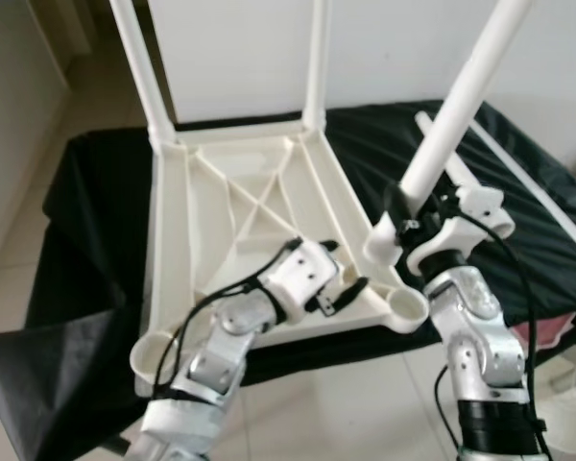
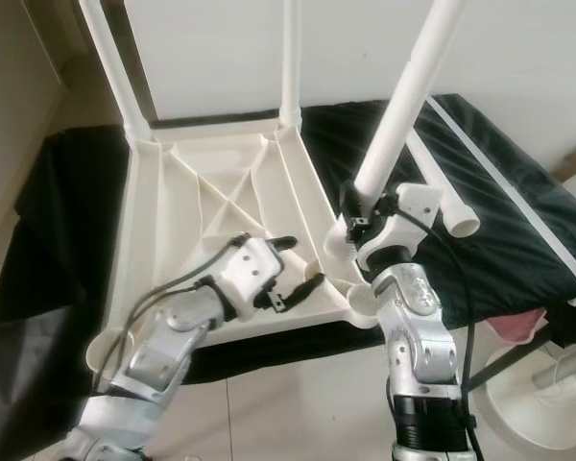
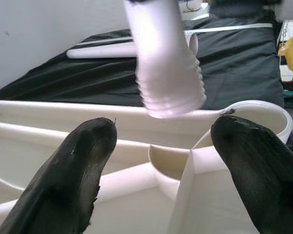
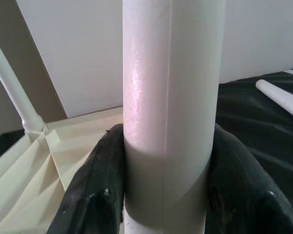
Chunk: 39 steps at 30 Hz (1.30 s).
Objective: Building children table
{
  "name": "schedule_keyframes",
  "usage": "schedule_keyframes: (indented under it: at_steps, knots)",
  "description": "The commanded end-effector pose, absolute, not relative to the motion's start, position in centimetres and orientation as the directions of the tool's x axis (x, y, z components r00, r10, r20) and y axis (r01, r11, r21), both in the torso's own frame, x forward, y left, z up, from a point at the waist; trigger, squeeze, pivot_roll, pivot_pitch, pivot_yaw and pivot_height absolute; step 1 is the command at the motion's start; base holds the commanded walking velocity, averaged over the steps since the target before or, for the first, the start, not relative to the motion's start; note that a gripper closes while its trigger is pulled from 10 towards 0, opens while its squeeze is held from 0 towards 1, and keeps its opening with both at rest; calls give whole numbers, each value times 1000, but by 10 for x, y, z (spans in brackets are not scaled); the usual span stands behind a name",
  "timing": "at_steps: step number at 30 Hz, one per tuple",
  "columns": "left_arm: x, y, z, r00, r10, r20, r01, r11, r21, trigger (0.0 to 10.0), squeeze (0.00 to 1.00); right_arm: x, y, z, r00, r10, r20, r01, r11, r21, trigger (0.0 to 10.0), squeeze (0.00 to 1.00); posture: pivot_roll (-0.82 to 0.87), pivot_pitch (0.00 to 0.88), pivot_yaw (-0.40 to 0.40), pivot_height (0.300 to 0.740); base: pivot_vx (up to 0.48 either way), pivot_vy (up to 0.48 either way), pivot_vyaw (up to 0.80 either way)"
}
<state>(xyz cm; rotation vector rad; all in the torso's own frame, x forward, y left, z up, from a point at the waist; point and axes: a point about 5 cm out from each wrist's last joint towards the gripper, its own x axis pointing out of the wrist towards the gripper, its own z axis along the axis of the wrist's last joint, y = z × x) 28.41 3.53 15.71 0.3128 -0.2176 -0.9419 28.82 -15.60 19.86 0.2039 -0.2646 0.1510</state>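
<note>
Gripping white leg (image 4: 168,97), right tool (image 4: 161,195); left tool (image 3: 161,161) agape near socket (image 3: 263,114).

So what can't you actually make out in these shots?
- Tops of the two fitted white plastic legs: cut off by the top edge in both eye views.
- Threaded end of the held white tube leg: blurred in the left wrist view.
- Spare white tube: partly behind the held leg.

Two silver segmented arms showing rounded metal joints, black cables looping along each forearm, white housings sitting at the wrists, left gripper (image 1: 350,288) and right gripper (image 1: 415,213) each carrying two long black fingers (image 3: 73,170)
</note>
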Motion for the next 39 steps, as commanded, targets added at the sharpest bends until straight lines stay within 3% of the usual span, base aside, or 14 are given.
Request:
schedule_keyframes:
  at_steps: [1,8,9,11,15,17,18,19,22,32,37,39]
  knots:
    - [280,38,154,558,-829,21,768,526,366,10000,0,280,-153,202,941,135,309,-192,968,161,10000,0,-27,50,-45,740,0,0,0]
    - [270,43,149,499,-866,-24,812,458,362,10000,0,271,-154,195,948,142,285,-194,968,161,10000,0,-30,61,-43,740,0,0,0]
    - [263,45,141,448,-890,-83,838,385,386,10000,0,268,-154,194,949,139,282,-190,968,162,10000,0,-34,67,-39,740,0,0,0]
    - [258,46,136,415,-902,-119,857,343,385,10000,0,267,-155,194,950,132,282,-183,970,162,10000,0,-37,72,-37,740,0,0,0]
    - [258,46,129,402,-899,-172,869,315,382,10000,0,268,-157,195,950,119,288,-171,972,162,10000,0,-36,73,-35,740,0,0,0]
    - [266,48,113,455,-854,-252,852,336,401,10000,0,271,-159,199,947,107,303,-163,973,163,10000,0,-38,71,-34,740,0,0,0]
    - [266,48,113,455,-854,-252,852,336,401,10000,0,271,-159,199,947,107,303,-163,973,163,10000,0,-38,71,-34,740,0,0,0]
    - [276,49,108,522,-808,-274,820,386,423,10000,0,273,-159,201,945,104,311,-161,973,164,10000,0,-37,69,-35,740,0,0,0]
    - [286,51,106,581,-763,-284,783,429,451,10000,0,274,-159,202,944,103,313,-161,973,164,10000,0,-36,68,-37,740,0,0,0]
    - [303,49,109,654,-701,-283,728,484,485,10000,0,275,-156,203,940,114,320,-174,971,165,10000,0,-37,69,-35,740,0,0,0]
    - [306,46,121,656,-720,-227,722,511,467,10000,0,274,-157,203,941,108,321,-167,973,161,10000,0,-41,66,-30,740,0,0,0]
    - [300,44,126,617,-761,-200,752,495,434,10000,0,273,-158,202,941,99,324,-158,974,161,10000,0,-43,65,-26,740,0,0,0]
